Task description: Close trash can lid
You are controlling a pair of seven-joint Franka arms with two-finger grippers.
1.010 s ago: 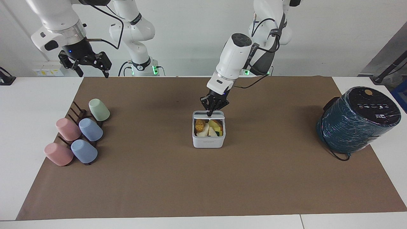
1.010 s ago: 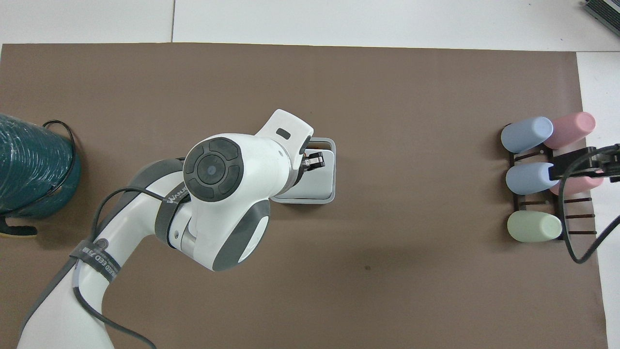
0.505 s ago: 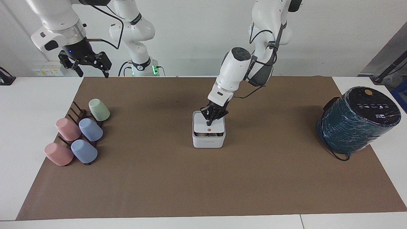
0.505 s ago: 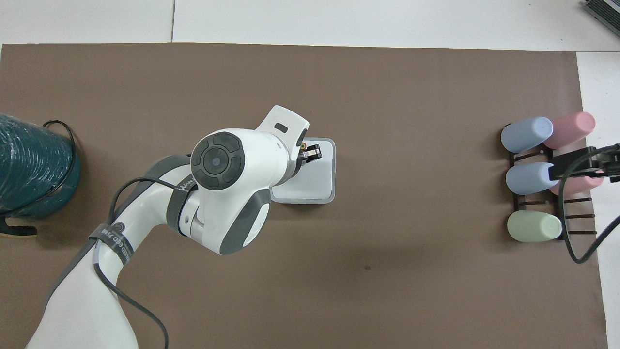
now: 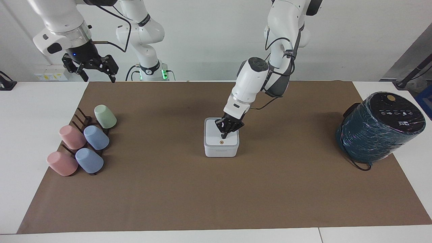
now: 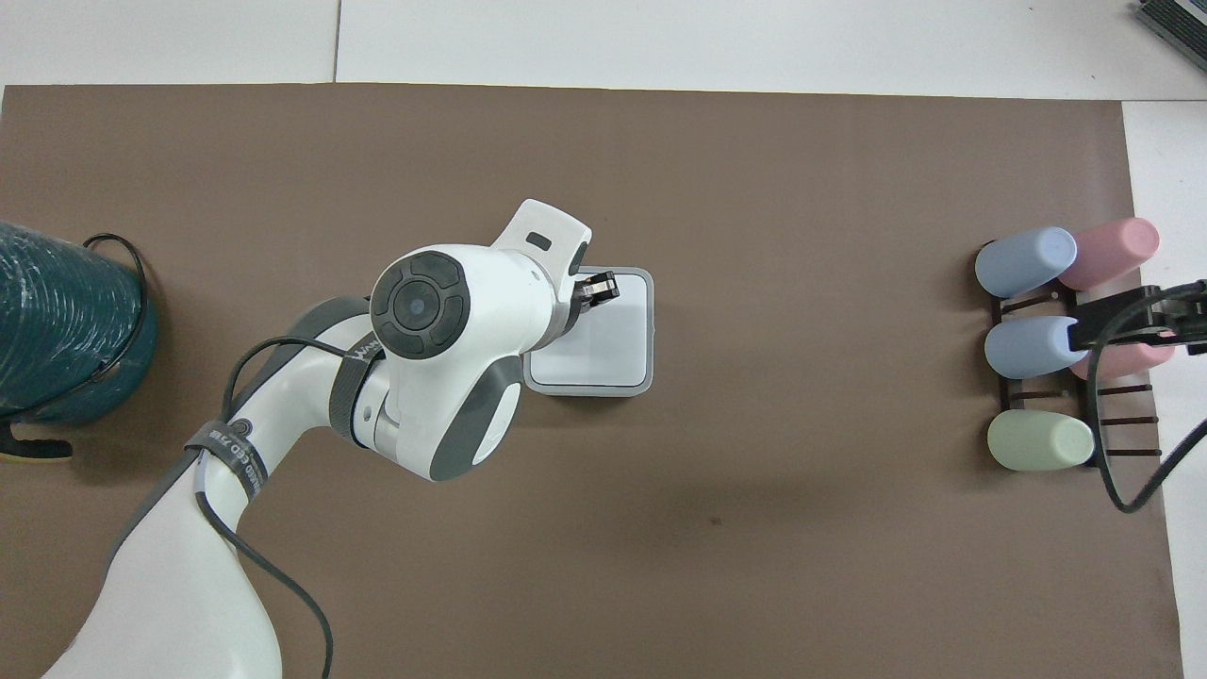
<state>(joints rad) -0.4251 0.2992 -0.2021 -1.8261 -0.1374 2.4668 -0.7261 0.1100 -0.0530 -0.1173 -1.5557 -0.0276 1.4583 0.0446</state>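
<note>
The small white trash can (image 5: 221,151) stands in the middle of the brown mat. Its white lid (image 5: 214,130) lies flat on top, with the orange dot facing up. My left gripper (image 5: 223,136) is shut, and its tips press on the lid close to the dot. In the overhead view the lid (image 6: 615,332) covers the can, and the left gripper (image 6: 602,286) is over the lid's edge farthest from the robots. My right gripper (image 5: 97,70) is open and waits in the air at the right arm's end of the table.
A dark rack with several pastel cups (image 5: 96,137) lies at the right arm's end. A large dark teal cylinder with a black top (image 5: 379,126) and a black cable stands at the left arm's end. The brown mat (image 5: 216,192) covers most of the table.
The lid has swung down from half-open to flat on the can, hiding the food inside. My left gripper followed it down and away from the robots. The right arm has not moved.
</note>
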